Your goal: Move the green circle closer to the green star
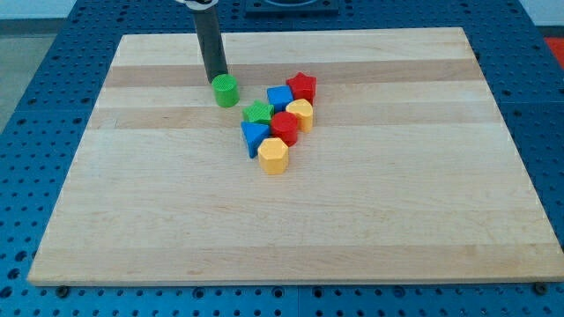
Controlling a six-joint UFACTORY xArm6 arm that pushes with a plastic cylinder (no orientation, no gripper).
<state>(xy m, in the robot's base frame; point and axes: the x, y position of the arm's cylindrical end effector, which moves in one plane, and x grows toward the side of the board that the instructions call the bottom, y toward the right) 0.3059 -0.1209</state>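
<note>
Right now, in the camera view, my tip (217,76), a bare rod holding nothing, touches the green circle (226,91) on its top-left side, well placed to shove it toward the green star (258,112) waiting near, lower right.

views: one cam only, so no overlap w/ any other view
position: in front of the desk (291,238), raised above it, off the view's bottom edge
facing: looks down & fwd at a slant; far edge of desk sits near view's top, near edge near view's bottom
tilt evidence: desk sides converge toward view's top, so near edge reads wider than far edge
distance: mid-range; nearly whole desk fits in frame w/ a margin of blue perforated base (35,106) except at near right corner, which meets the view's right edge
centring: desk approx centred left-right
cut-off: rod (211,44) enters from view's top, its upper part out of frame
</note>
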